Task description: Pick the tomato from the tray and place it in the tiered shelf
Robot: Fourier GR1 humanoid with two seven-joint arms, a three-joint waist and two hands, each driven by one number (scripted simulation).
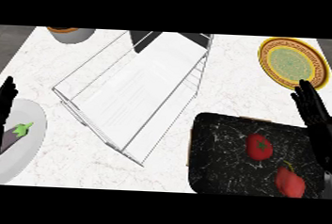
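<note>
Left hand (2,107) at the far left edge, fingers straight and apart, resting beside a white plate (27,148) with an eggplant (16,134); no risk there. Clear tiered shelf (138,91) mid-counter, thin-walled, likely easy to knock on approach. Tomato (260,146) on the black tray (222,158), untouched, just beside a red pepper (290,181): could grab the wrong one or nudge it. Right hand (310,107) open, holding nothing, near the yellow plate (294,62)
</note>
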